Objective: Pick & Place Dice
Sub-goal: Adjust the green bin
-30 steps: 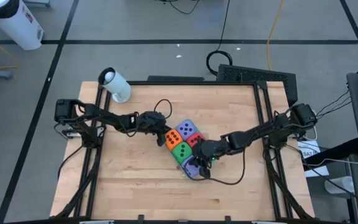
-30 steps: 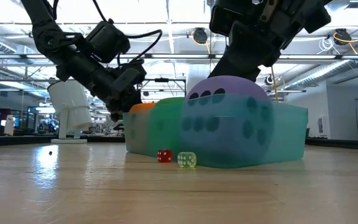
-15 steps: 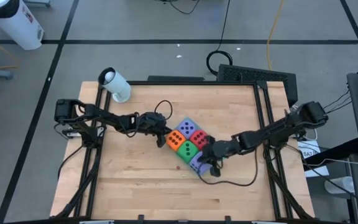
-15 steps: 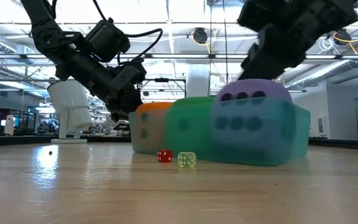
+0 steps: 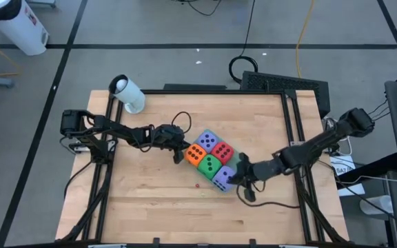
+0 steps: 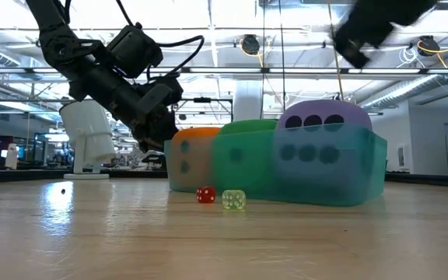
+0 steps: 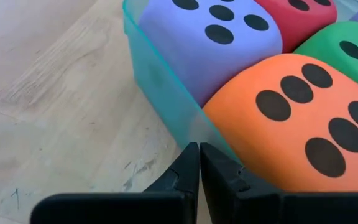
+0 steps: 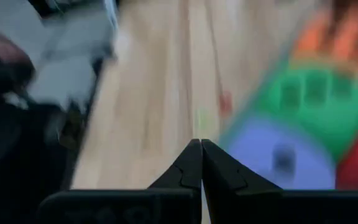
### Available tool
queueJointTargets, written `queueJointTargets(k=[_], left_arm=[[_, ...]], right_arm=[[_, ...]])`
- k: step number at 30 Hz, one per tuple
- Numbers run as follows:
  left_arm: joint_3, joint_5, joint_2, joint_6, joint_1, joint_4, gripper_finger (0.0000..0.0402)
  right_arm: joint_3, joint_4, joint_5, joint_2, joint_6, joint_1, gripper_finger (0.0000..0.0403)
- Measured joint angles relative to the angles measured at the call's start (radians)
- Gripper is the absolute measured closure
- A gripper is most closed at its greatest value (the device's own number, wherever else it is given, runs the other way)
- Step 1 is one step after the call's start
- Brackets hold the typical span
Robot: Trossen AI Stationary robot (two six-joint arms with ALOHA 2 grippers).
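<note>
The wooden surface (image 5: pixel 143 200) carries a see-through teal tray (image 6: pixel 368 167) near its middle. Five soft dice sit packed inside the tray: a purple die (image 5: pixel 206 141) and a red die (image 5: pixel 221 151) on the far side, an orange die (image 5: pixel 193 153) and a green die (image 5: pixel 209 164) next to them, and a second purple die (image 5: pixel 222 178) at the near right end.

The left arm reaches in from the left, and the left gripper (image 7: pixel 199 163) has its fingers shut just outside the tray's thin wall, right beside the orange die. The right gripper (image 5: pixel 242 173) is moving well above the second purple die with its fingers fully closed and nothing between them.

On the bare wood just in front of the tray lie two tiny dice side by side, a small red die (image 6: pixel 205 195) and a small clear yellow-green die (image 6: pixel 234 200).
</note>
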Motion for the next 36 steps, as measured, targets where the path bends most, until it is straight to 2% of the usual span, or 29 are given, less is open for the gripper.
queueJointTargets(k=[6, 12, 17, 22, 27, 30, 36], left_arm=[[0.0, -0.014, -0.015, 0.09, 0.005, -0.001, 0.0378], [0.0, -0.041, -0.061, 0.101, 0.011, -0.03, 0.0378], [0.0, -0.056, -0.063, 0.104, 0.013, -0.058, 0.0378], [0.0, -0.069, -0.063, 0.105, 0.015, -0.082, 0.0378], [-0.001, -0.199, -0.065, 0.124, 0.017, -0.125, 0.0378], [-0.001, -0.253, -0.065, 0.11, 0.017, -0.161, 0.0378], [-0.001, -0.266, -0.065, 0.084, 0.022, -0.187, 0.0378]], right_arm=[[-0.001, -0.306, -0.017, 0.044, 0.296, 0.082, 0.0403], [-0.002, -0.418, -0.031, 0.137, 0.382, 0.071, 0.0403], [-0.019, -0.352, -0.026, 0.211, 0.317, -0.032, 0.0403], [-0.021, -0.254, -0.034, 0.257, 0.17, -0.157, 0.0403], [-0.023, -0.17, -0.104, 0.263, 0.002, -0.297, 0.0403], [-0.023, -0.168, -0.131, 0.263, -0.056, -0.385, 0.0403], [-0.023, -0.211, -0.116, 0.26, -0.077, -0.519, 0.0403]])
